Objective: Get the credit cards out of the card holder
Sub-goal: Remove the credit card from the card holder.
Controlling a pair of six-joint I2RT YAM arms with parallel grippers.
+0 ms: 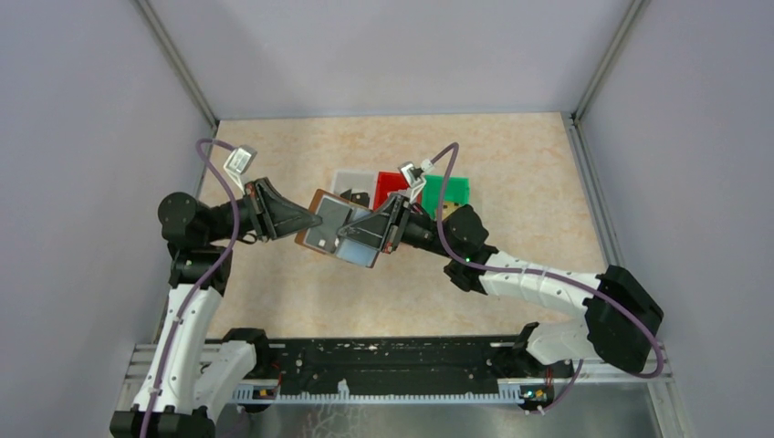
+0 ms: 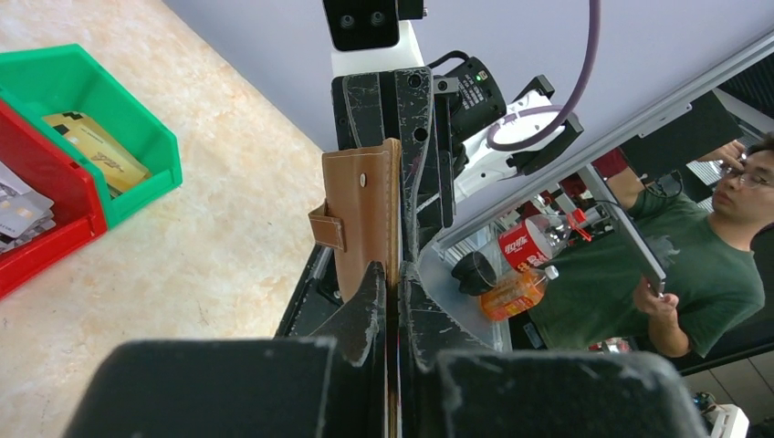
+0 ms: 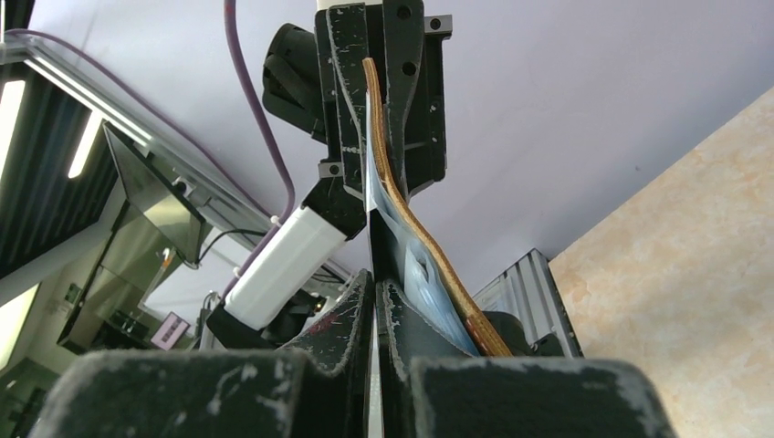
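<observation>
The black, scuffed fingers nearest the lens belong to the left gripper (image 2: 392, 274). Its jaws are pressed together on one edge of the brown leather-look folding card holder (image 2: 360, 210), whose small snap tab shows on the outer face. The card holder hangs in the air between both arms, above the beige stone-patterned table (image 2: 210, 255) and near the bins.

The right gripper (image 3: 375, 283) has its jaws pressed together on a thin pale edge at the opposite side of the card holder. Here the pale bluish clear plastic sleeves (image 3: 415, 265) fan out from the curved brown cover. Whether a card or only sleeve film lies between these jaws cannot be told.

Of the credit cards already out, a thin gold card (image 2: 96, 151) lies in the green plastic bin (image 2: 137, 119). The silvery-white cards (image 2: 16, 212) lie in the red plastic bin (image 2: 57, 178) beside it.

Step in hand, by judgement: extraction of a further card, with the card holder spread open and braced from two sides. The task appears partly done. Cards left in the sleeves cannot be counted.

The next move calls for a firm left grip as anchor and a straight pull by the right gripper along the sleeve opening, not across it. If only film is pinched, the sleeve will likely stretch and no card will come; re-grip on the card edge
</observation>
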